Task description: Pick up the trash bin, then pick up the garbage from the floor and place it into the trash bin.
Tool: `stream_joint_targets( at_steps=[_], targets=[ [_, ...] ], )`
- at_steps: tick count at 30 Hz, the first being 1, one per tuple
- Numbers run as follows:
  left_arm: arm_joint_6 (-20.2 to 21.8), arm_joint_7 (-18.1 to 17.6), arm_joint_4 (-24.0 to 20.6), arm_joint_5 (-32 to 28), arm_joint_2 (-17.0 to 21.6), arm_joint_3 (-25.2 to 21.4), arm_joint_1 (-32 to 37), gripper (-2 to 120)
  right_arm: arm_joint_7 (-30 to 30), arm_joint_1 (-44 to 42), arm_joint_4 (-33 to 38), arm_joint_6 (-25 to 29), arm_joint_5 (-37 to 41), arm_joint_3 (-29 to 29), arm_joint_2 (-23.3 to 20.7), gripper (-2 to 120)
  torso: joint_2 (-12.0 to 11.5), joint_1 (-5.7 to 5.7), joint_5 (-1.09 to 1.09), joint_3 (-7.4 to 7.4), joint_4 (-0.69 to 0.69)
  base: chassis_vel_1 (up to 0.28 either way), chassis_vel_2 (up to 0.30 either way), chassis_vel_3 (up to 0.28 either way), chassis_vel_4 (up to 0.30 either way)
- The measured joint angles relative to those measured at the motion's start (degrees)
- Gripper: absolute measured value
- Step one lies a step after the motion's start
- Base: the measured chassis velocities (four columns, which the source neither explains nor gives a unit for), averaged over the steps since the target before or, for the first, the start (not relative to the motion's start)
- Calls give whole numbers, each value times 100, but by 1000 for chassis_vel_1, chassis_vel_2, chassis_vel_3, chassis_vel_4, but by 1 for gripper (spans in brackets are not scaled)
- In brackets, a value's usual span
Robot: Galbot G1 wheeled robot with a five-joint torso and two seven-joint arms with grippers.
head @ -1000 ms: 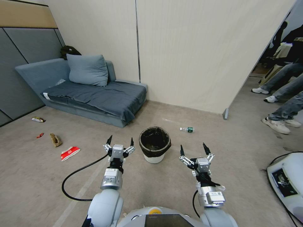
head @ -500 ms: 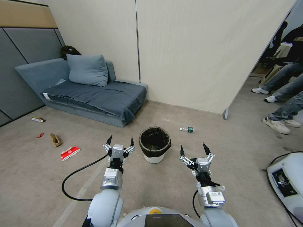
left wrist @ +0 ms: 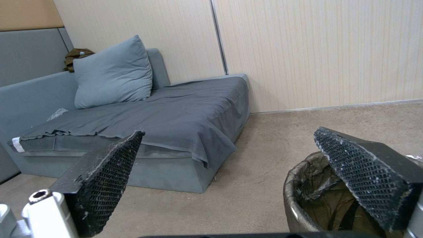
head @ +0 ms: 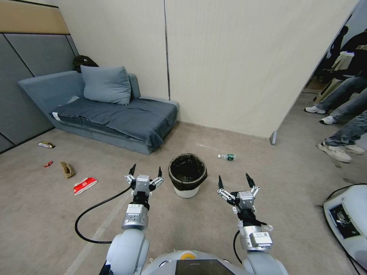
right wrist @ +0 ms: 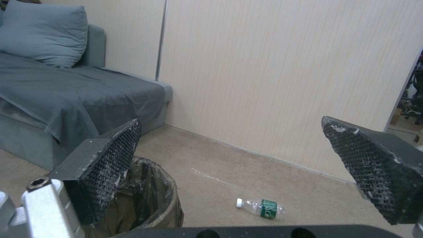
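The trash bin [head: 187, 175], a small white bucket lined with a black bag, stands on the carpet straight ahead, between my two arms. My left gripper [head: 145, 170] hangs open just left of the trash bin [left wrist: 308, 195]. My right gripper [head: 234, 179] is open a little to the right of the trash bin [right wrist: 152, 195] and nearer to me. Garbage lies scattered: a clear green-labelled bottle [head: 226, 156] behind the bin to the right, also the bottle [right wrist: 261, 207] in the right wrist view, a red-and-white carton [head: 85, 185], a tan paper bag [head: 67, 169], a red scrap [head: 48, 164] and a yellow wrapper [head: 46, 144] at the left.
A grey sofa [head: 111, 114] with a pillow stands against the back left wall. A black cable [head: 91, 214] loops on the floor by my left arm. People's legs [head: 344, 126] and a white device [head: 346, 219] are at the right. A beige partition [head: 248, 68] rises behind the bin.
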Motion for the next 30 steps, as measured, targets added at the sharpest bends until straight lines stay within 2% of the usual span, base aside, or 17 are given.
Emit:
stream_joint_targets(
  at_steps=[6, 10, 11, 13, 16, 19, 30],
  targets=[
    [24, 22, 7, -80, 3, -40, -41, 100, -35, 267, -60, -143, 38, 253, 0, 100, 0, 0, -1, 0, -1, 0, 0, 0, 0],
    [388, 252, 110, -964, 84, -495, -439, 100, -164, 1192, -265, -624, 204, 1102, 1, 100, 0, 0, 1, 1, 1, 0, 0, 0, 0],
    [388, 252, 110, -964, 84, -495, -439, 100, -164, 1192, -265, -624, 204, 1102, 1, 100, 0, 0, 1, 1, 1, 0, 0, 0, 0],
    [610, 403, 182, -1503, 129, -767, -678, 100, -179, 1253, -281, -663, 217, 1166, 0, 100, 0, 0, 1, 1, 0, 0, 0, 0, 0],
    [652, 576, 279, -1733, 119, -654, -706, 100, -181, 1258, -283, -667, 219, 1171, 1, 100, 0, 0, -4, 1, 0, 0, 0, 0, 0],
    [667, 609, 299, -1812, 123, -602, -711, 100, -190, 1265, -287, -668, 225, 1171, 1, 100, 0, 0, 2, 1, 0, 0, 0, 0, 0],
    [810, 600, 269, -2134, 172, -510, -715, 100, -294, 1176, -295, -588, 242, 1001, 0, 100, 0, 0, 0, 0, 0, 0, 0, 0, 0]
  ],
)
